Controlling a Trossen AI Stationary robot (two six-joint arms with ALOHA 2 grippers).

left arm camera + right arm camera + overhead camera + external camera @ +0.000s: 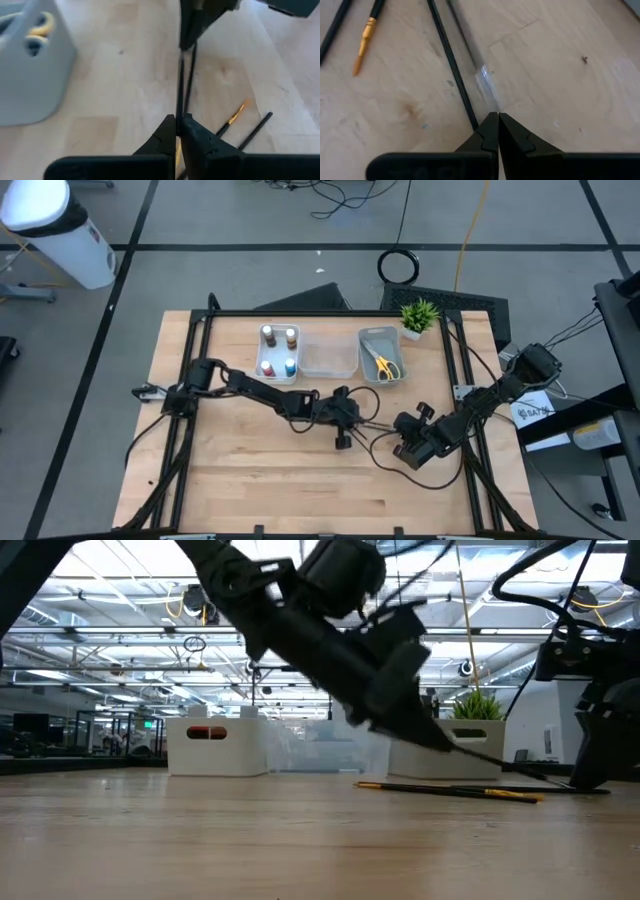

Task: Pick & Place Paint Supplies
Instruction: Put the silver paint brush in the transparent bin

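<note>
My left gripper point(179, 122) is at mid-table point(358, 420), shut on a thin dark brush point(181, 85). The brush runs across from the gripper to my right gripper point(493, 117), which is shut and stands low over the table point(400, 442). The brush's silver ferrule point(485, 82) lies just ahead of the right fingertips; I cannot tell whether they touch it. Three more brushes lie flat on the wood: one with a gold ferrule point(235, 117) and two dark point(257, 127). The paint bottles point(278, 352) stand in the white tray. Scissors point(385, 366) lie in the grey tray. My left gripper pinches the brush's dark handle point(179, 107) between its two fingers. The fingers slant down from the table's left and lie along the brush. The held end is off the table, and the brush slopes down point(500, 762) toward my right gripper.
White, clear point(327, 352) and grey point(378, 340) trays stand in a row along the far side. A small potted plant point(420, 315) is at their right. Bare wood lies near the front edge point(300, 490). Cables trail beside both arms.
</note>
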